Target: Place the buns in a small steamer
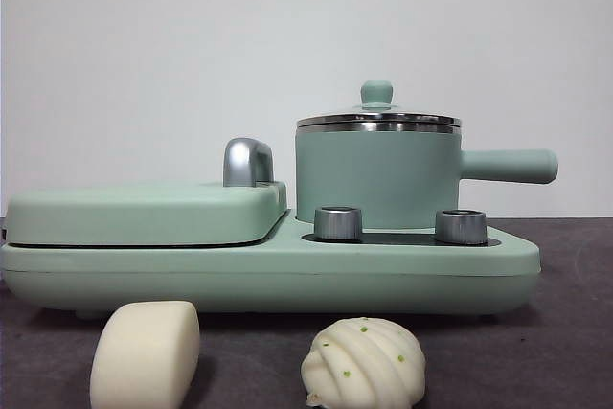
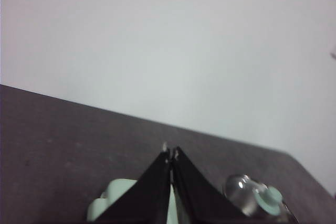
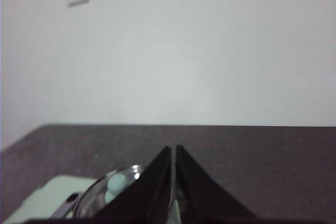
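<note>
Two white buns lie on the dark table in the front view: a smooth rectangular bun at the near left and a round ridged bun with green specks to its right. Behind them the mint green small steamer stands on its base with the glass lid on and its handle pointing right. The left gripper is shut and empty, high above the table, with the lid below it. The right gripper is likewise shut and empty, above the steamer's lid. Neither arm shows in the front view.
The steamer sits on a long mint green cooker base with two steel knobs. A flat green griddle lid with a silver handle covers the base's left half. A white wall with sockets rises behind.
</note>
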